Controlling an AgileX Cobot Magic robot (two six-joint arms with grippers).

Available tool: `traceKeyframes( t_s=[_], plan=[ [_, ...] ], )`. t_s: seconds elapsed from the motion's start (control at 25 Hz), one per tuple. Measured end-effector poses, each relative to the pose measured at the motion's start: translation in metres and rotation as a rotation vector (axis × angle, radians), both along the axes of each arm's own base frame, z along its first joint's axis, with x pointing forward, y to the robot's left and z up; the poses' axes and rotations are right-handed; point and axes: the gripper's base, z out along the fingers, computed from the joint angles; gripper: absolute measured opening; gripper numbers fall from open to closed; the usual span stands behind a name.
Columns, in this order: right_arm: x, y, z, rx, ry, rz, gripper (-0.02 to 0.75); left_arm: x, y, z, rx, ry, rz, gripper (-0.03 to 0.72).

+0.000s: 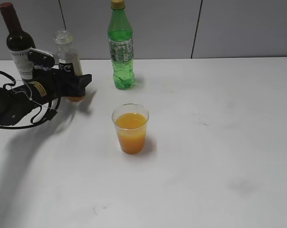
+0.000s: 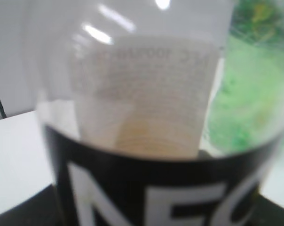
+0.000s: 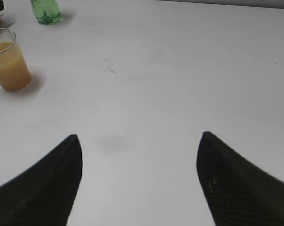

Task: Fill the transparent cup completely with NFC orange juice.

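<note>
The transparent cup (image 1: 130, 128) stands mid-table, holding opaque orange juice to a little below its rim; in the right wrist view the cup (image 3: 9, 61) is at the far left. The small NFC bottle (image 1: 68, 57) stands upright at the back left, uncapped and almost empty, with a little orange at its base. My left gripper (image 1: 79, 83) is shut on its black label. This bottle (image 2: 146, 188) fills the left wrist view. My right gripper (image 3: 139, 141) hangs open over bare table, with nothing between its fingers.
A green soda bottle (image 1: 120, 47) stands at the back, just right of the NFC bottle. A dark wine bottle (image 1: 19, 42) stands at the far back left, behind my left arm. A grey wall closes off the table's far edge.
</note>
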Motion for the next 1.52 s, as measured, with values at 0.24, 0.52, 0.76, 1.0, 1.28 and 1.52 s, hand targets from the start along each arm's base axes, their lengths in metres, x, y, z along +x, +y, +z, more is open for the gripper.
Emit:
traceKeyframes(
  t_s=[0.24, 0.52, 0.76, 1.0, 1.28, 1.52],
  plan=[
    [0.000, 0.000, 0.000, 0.000, 0.000, 0.000, 0.587, 0.001, 0.000, -0.001, -0.003, -0.007, -0.003, 0.470],
    [0.000, 0.000, 0.000, 0.000, 0.000, 0.000, 0.587, 0.001, 0.000, 0.007, 0.006, -0.017, -0.005, 0.647],
    [0.000, 0.000, 0.000, 0.000, 0.000, 0.000, 0.587, -0.002, 0.000, 0.042, -0.002, -0.080, 0.000, 0.655],
    [0.000, 0.000, 0.000, 0.000, 0.000, 0.000, 0.587, -0.012, 0.003, 0.095, 0.006, -0.158, 0.011, 0.655],
    [0.000, 0.000, 0.000, 0.000, 0.000, 0.000, 0.587, -0.024, 0.004, 0.161, 0.012, -0.278, 0.027, 0.643],
    [0.000, 0.000, 0.000, 0.000, 0.000, 0.000, 0.587, -0.046, 0.009, 0.207, 0.081, -0.163, 0.123, 0.629]
  ],
)
